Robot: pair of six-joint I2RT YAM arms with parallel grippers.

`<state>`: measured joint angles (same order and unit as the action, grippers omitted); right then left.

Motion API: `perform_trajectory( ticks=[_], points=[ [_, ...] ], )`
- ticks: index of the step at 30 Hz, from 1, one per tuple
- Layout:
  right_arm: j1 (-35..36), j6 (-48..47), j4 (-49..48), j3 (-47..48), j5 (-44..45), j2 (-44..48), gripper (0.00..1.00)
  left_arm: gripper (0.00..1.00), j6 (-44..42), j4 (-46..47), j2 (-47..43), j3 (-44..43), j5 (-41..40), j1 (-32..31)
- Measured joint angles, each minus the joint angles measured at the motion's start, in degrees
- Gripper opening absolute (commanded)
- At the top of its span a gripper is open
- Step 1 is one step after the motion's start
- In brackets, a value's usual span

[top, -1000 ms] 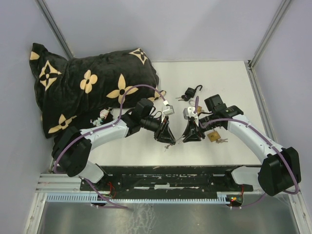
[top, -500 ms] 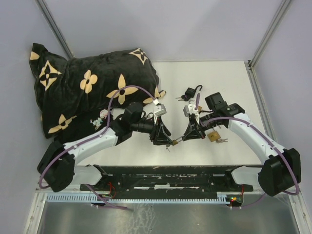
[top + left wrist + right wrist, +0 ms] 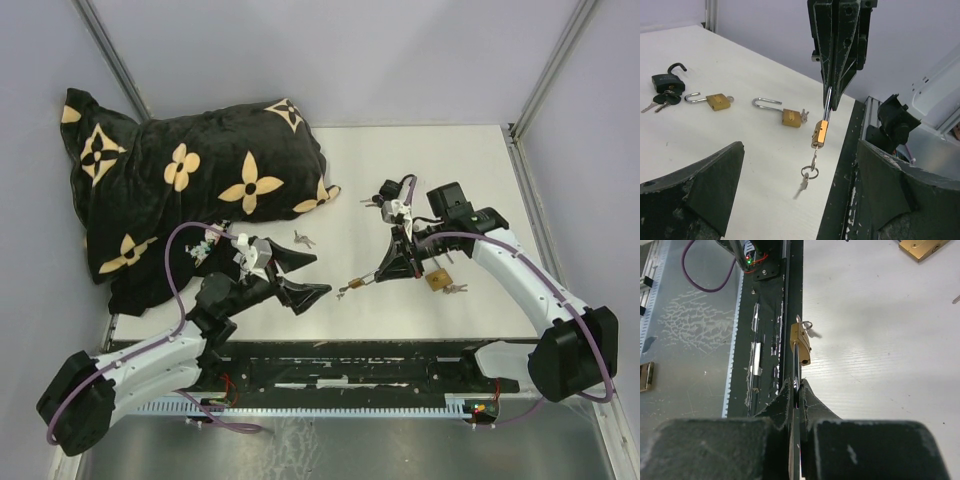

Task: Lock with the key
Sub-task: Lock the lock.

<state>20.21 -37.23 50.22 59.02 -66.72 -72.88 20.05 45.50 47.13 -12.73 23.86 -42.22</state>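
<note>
**Top external view:** Your left gripper (image 3: 306, 275) sits lower left of centre, released, its jaws spread wide with nothing between them. Your right gripper (image 3: 380, 276) is clenched on the shackle of a small brass padlock (image 3: 356, 284), just right of centre over the desk (image 3: 480, 160). A flowered pillow (image 3: 190, 180) fills the upper left. A black padlock (image 3: 388, 190) lies at upper centre.

**Left wrist view:** The held padlock hangs at centre frame, clear of the desk. A key (image 3: 813, 161) sticks out of its base, with a ring dangling below. A spare brass padlock (image 3: 790, 116) lies left of it, shackle open.

**Right wrist view:** Both fingers pinch the shackle at lower centre, and the padlock body points up-frame.
</note>
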Motion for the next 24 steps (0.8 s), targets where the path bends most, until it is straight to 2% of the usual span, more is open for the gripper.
perform_trajectory(
  ticks=[6, 10, 15, 24],
  points=[
    [-0.52, 2.82, -0.28, 0.00, -2.03, 0.07, 0.02, 0.99, 3.15, 15.41, 5.14, 3.69, -3.96, -4.74],
    [-0.79, 3.45, -0.31, 0.00, -3.72, 0.72, 0.02, 0.98, 1.01, 22.93, 10.10, 3.74, -5.99, -9.49],
    [-0.90, 3.56, -0.37, 0.00, -5.14, 2.16, 0.02, 0.96, -2.97, 33.05, 17.99, 3.96, -7.08, -12.00],
    [-1.16, 2.43, 0.44, 0.00, -6.62, 2.99, 0.02, 0.94, -11.45, 39.10, 25.55, 2.89, -7.21, -16.06]
  ],
)
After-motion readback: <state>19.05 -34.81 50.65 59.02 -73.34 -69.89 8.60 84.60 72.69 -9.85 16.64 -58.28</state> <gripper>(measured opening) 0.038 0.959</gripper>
